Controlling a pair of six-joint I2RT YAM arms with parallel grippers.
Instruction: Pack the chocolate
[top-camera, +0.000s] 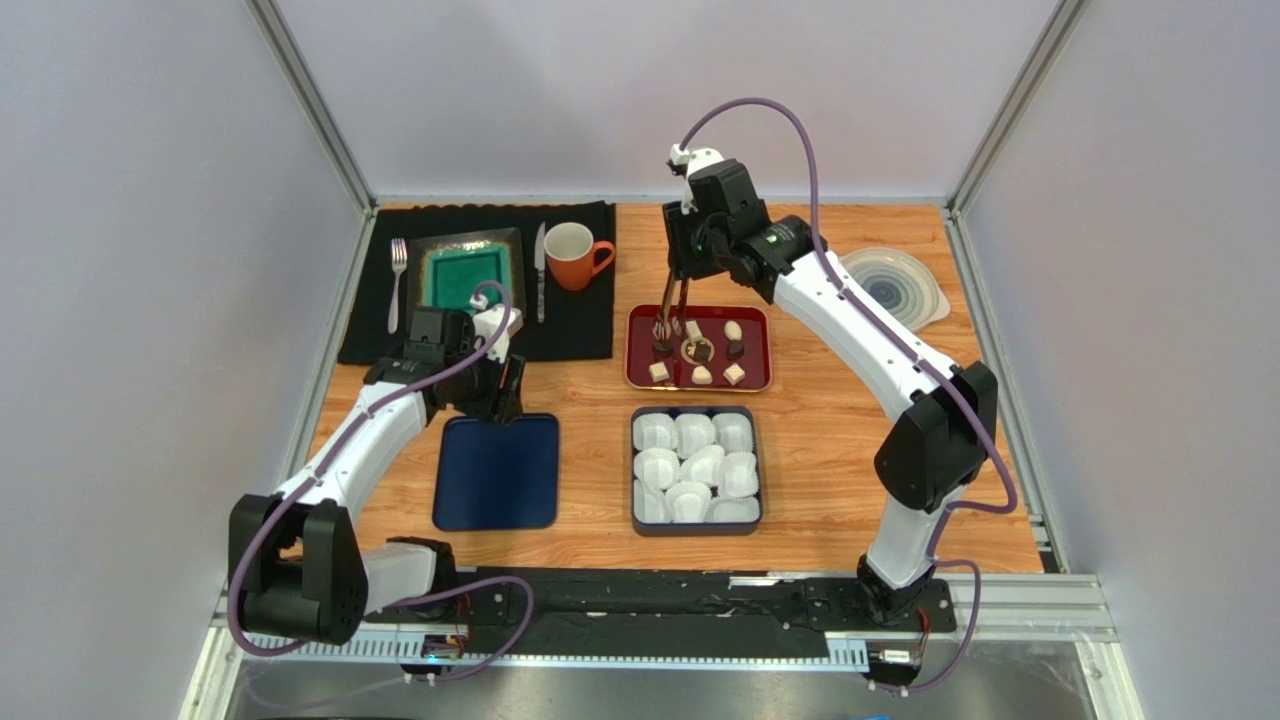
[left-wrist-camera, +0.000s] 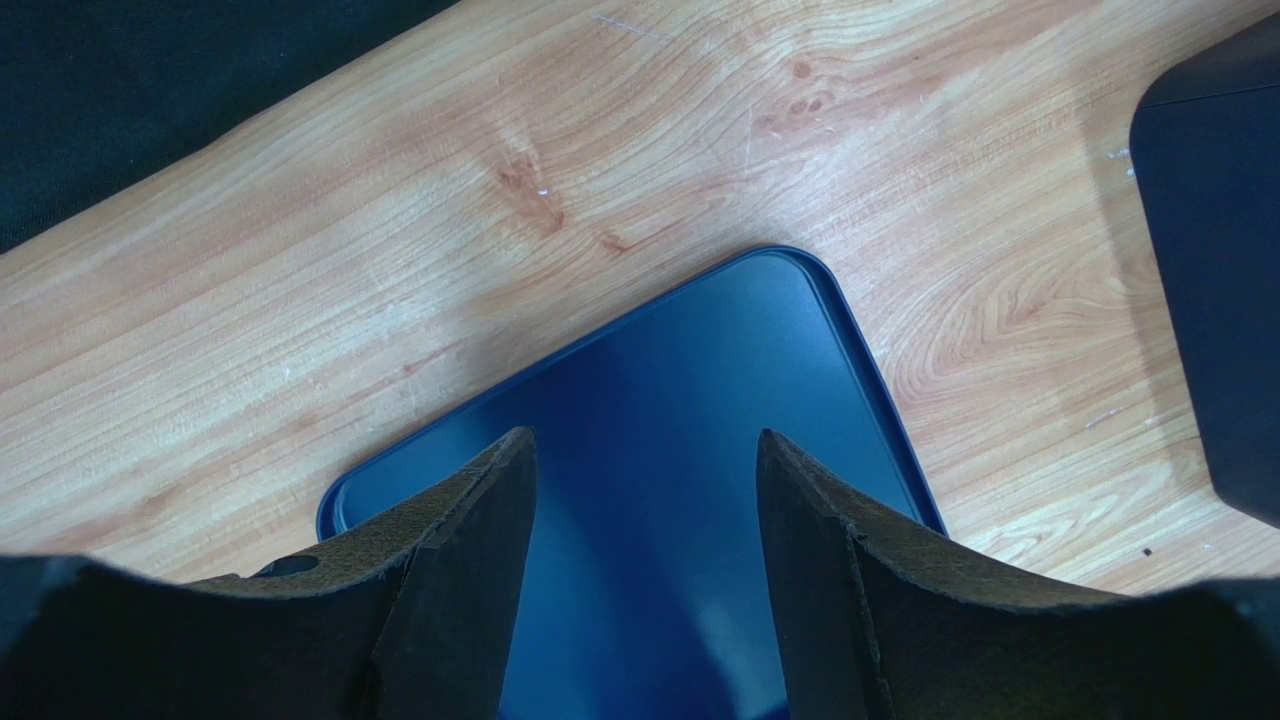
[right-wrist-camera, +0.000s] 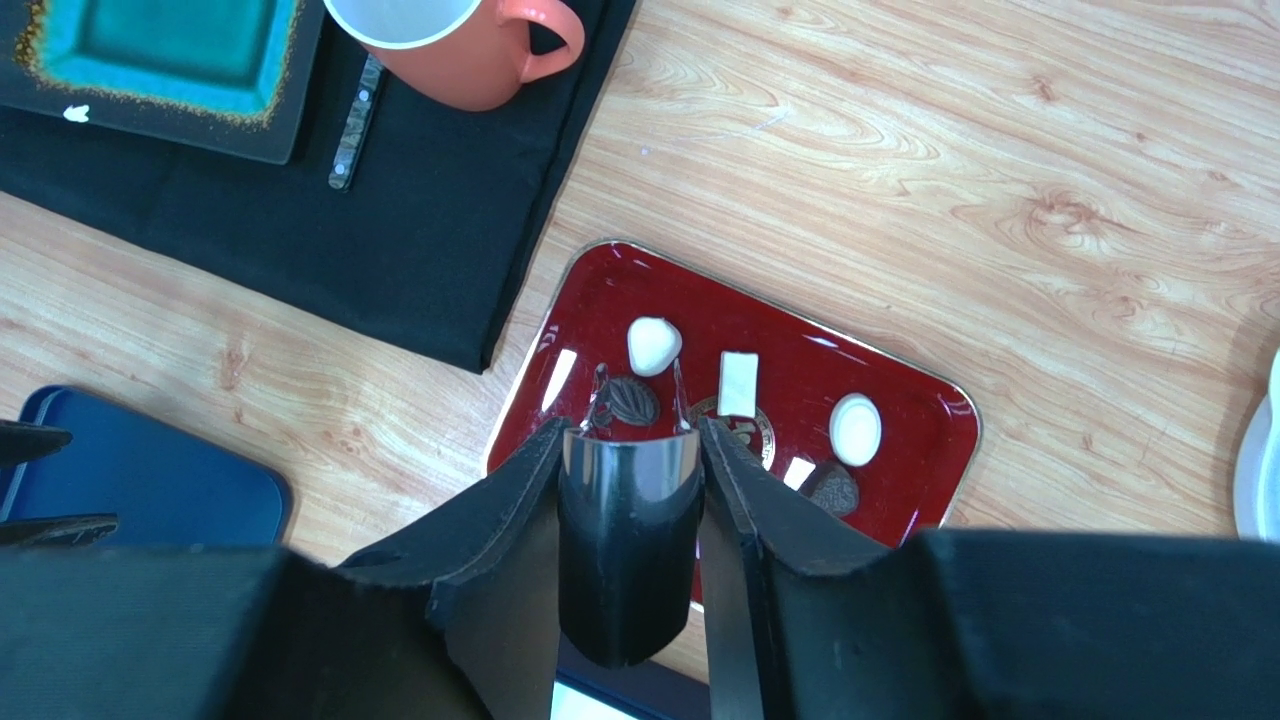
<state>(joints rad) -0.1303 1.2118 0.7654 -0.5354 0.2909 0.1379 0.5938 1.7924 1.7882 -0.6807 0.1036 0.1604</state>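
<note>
**Tongs Poised Over a Dark Chocolate on the Red Tray**

Your right gripper (right-wrist-camera: 631, 450) is clenched on a pair of shiny metal tongs (right-wrist-camera: 628, 525). Their two tips reach down to the red tray (right-wrist-camera: 796, 360) and stand either side of one dark chocolate (right-wrist-camera: 630, 402). In the right wrist view the piece lies straight ahead of the claw, between the tips. Its long axis seems to run roughly across the gap, from tip to tip, so a squeeze would likely catch it end to end. Whether the tips already touch it cannot be told.

The rest of the chocolate sits on the same tray: several cream-white pieces (right-wrist-camera: 736, 384) spread around it, and more dark chocolate among them.

Your left gripper (left-wrist-camera: 643, 450) is released, with its fingers apart and nothing between them. It hangs above the blue lid (left-wrist-camera: 706, 345), well apart from the tray, so the right arm is plainly the nearer one.

From above, the box of white paper cups (top-camera: 696, 531) lies just beside the tray on the side toward the arm bases. None of its cups shows a chocolate, so the packing looks barely begun.
</note>
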